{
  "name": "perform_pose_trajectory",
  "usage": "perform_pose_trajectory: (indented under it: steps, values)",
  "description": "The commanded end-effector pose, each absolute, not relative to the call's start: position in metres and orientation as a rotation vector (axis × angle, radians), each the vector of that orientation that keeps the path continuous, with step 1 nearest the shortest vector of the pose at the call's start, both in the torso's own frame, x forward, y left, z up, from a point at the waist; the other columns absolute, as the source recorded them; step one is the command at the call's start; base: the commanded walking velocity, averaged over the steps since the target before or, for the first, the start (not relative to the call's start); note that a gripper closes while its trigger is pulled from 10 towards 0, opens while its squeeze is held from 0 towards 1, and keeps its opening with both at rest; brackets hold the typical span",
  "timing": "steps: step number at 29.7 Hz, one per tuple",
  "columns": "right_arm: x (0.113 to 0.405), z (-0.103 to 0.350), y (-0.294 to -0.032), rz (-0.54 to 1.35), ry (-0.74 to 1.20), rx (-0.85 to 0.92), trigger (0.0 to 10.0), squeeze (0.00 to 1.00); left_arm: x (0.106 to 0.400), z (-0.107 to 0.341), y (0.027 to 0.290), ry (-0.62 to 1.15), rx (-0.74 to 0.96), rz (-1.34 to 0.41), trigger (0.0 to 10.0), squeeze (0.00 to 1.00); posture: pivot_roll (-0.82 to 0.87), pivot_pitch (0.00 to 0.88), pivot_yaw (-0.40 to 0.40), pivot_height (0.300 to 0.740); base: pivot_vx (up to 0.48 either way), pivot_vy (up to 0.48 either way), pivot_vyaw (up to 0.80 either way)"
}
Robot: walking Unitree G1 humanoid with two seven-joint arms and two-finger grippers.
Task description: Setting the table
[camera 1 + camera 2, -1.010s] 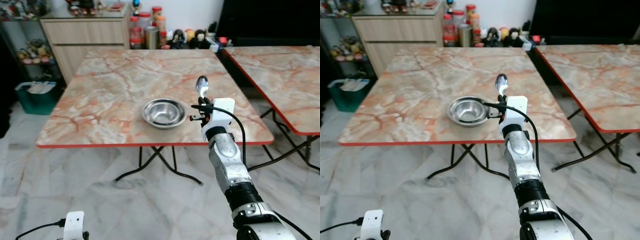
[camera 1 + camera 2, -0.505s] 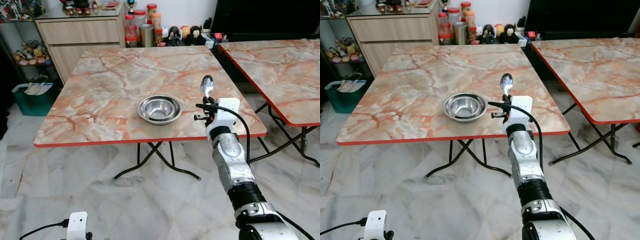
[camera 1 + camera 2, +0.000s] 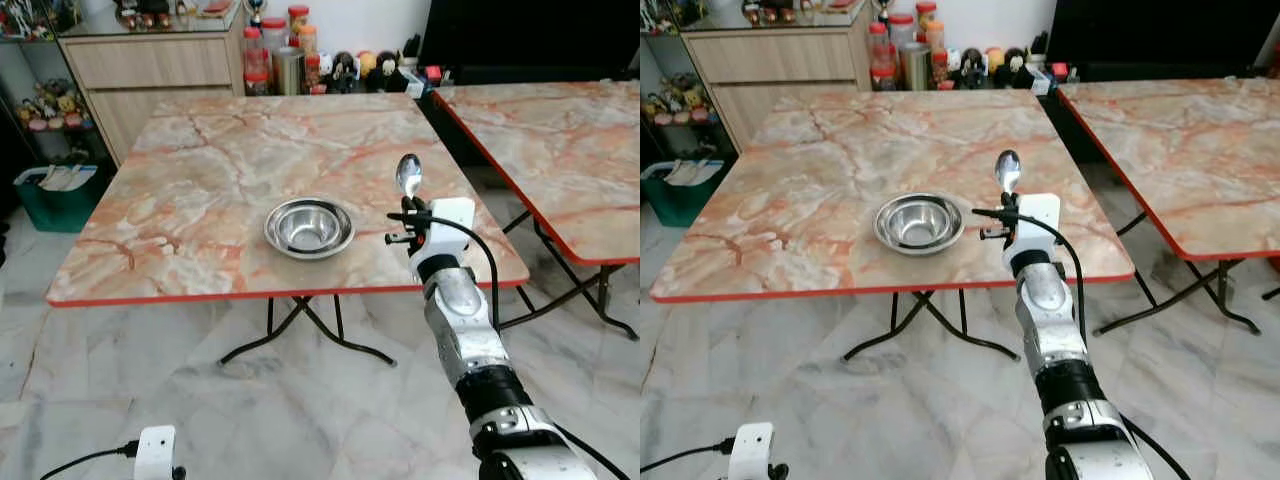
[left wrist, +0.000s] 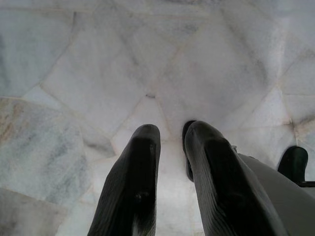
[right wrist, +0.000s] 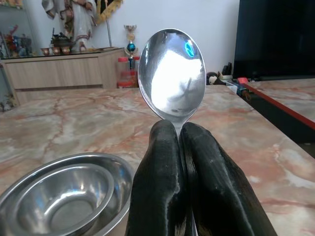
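Note:
A steel bowl [image 3: 309, 226] sits near the front edge of the marble table [image 3: 210, 170]. To the bowl's right, my right gripper [image 3: 410, 208] is shut on a metal spoon [image 3: 408, 176], which stands upright above the table's front right part. In the right wrist view the spoon [image 5: 172, 73] rises from between the fingers [image 5: 209, 182], with the bowl [image 5: 64, 194] close beside them. My left gripper [image 4: 170, 147] hangs low over the floor, its fingers nearly together with nothing between them.
A second marble table [image 3: 560, 140] stands to the right with a gap between. A wooden cabinet [image 3: 150, 65] with jars [image 3: 275, 60] is behind the table, and a green bin [image 3: 55, 195] is at the left. Marble floor [image 3: 250, 410] lies in front.
The camera has shifted, so the table now sits a little more to the left in view. The right gripper still holds the spoon upright beside the bowl.

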State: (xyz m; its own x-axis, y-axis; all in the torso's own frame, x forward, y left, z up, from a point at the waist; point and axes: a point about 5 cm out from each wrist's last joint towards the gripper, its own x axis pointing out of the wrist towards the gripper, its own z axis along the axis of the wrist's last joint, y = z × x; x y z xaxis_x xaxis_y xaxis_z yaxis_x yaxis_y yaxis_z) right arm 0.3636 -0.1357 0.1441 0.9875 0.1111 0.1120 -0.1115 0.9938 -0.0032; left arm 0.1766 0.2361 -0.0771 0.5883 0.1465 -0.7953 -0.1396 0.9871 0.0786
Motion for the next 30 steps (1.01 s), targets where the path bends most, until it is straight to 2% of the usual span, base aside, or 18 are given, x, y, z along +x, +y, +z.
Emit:
perform_pose_trajectory:
  steps: [1,13,25,30]
  values:
    - [0.364,0.145,-0.137,0.109,-0.106,0.002,10.0,0.0,0.175,-0.078,0.236,0.933,0.002,0.168,10.0,0.0,0.01,0.0,-0.001,0.74,0.255,0.0,0.0]
    - [0.364,0.144,-0.139,0.111,-0.099,-0.02,10.0,0.0,0.158,-0.081,0.249,0.961,0.004,0.183,10.0,0.0,0.0,0.0,-0.004,0.74,0.255,0.0,0.0]
    - [0.363,0.141,-0.141,0.104,-0.091,-0.01,10.0,0.0,0.155,-0.082,0.252,0.968,0.001,0.194,10.0,0.0,-0.04,0.0,-0.007,0.74,0.253,0.0,0.0]
    - [0.364,0.141,-0.138,0.11,-0.089,-0.012,10.0,0.0,0.157,-0.082,0.251,0.973,0.006,0.194,10.0,0.0,-0.04,0.0,0.002,0.74,0.0,0.0,0.0]
